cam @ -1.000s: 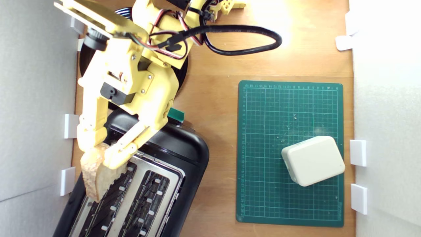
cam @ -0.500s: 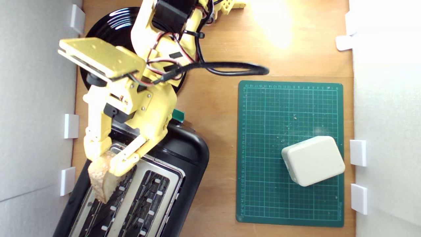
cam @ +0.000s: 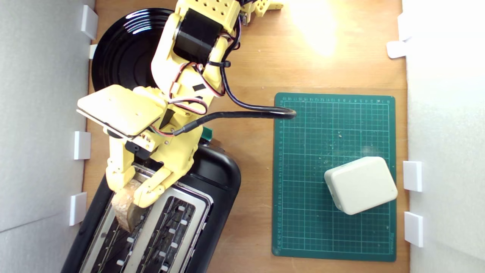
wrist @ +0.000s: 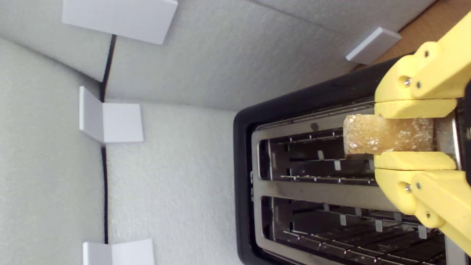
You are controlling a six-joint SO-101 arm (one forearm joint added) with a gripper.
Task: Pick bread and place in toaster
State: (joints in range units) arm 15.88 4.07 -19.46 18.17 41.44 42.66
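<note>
- Exterior view: I observed the yellow printed gripper pinching the tan, brown-crusted slice of bread edge-on between both fingers. The slice stood directly over the slot nearer the exterior view's left of the black two-slot toaster with silver top; I could not tell whether it had entered that slot. A glossy round black plate, a green gridded cutting mat and a white rounded block on the mat lay apart from it.
- Wrist view: I noted the fingers pressed against both faces of the bread, above one open slot of the toaster. The second slot held nothing.
</note>
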